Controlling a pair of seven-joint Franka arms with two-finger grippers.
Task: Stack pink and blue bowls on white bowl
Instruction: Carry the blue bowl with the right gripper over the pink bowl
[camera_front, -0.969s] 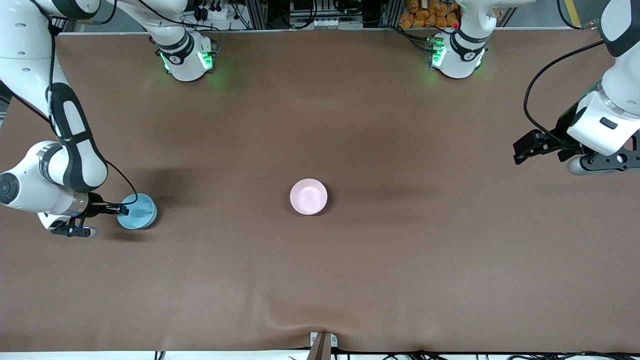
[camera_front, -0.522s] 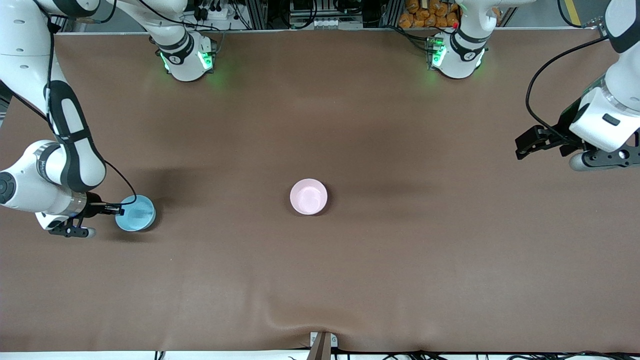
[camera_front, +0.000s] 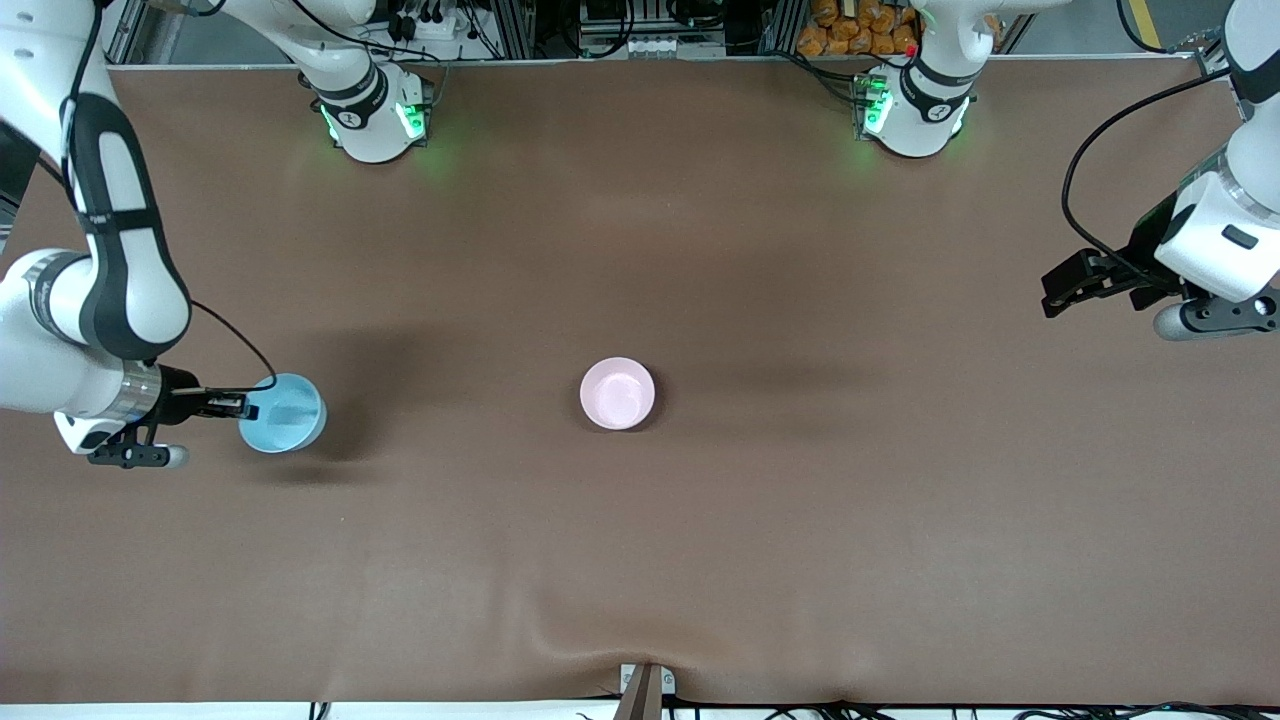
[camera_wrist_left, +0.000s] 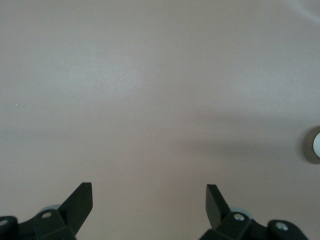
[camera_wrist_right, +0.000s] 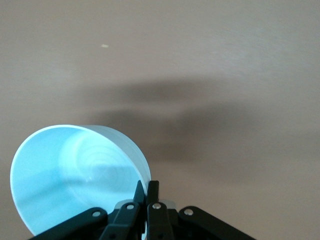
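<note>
A light blue bowl (camera_front: 285, 412) hangs tilted just above the table at the right arm's end, its shadow on the cloth beneath it. My right gripper (camera_front: 245, 405) is shut on its rim, with one finger inside the bowl (camera_wrist_right: 75, 180) and one outside; the fingertips of the right gripper (camera_wrist_right: 147, 186) pinch the thin wall. A pale pink bowl (camera_front: 617, 394) sits upright in the middle of the table. The white bowl is hidden. My left gripper (camera_front: 1052, 292) waits open and empty over the left arm's end of the table, with only bare cloth between the fingers of the left gripper (camera_wrist_left: 149, 194).
Brown cloth (camera_front: 800, 520) covers the whole table. The two arm bases (camera_front: 372, 120) (camera_front: 915, 115) stand at the edge farthest from the front camera. A sliver of a pale bowl (camera_wrist_left: 316, 145) shows at the edge of the left wrist view.
My right gripper has shut on the blue bowl's rim and raised it off the table, shifting it slightly toward the middle. The left arm has drawn a little farther from the front camera.
</note>
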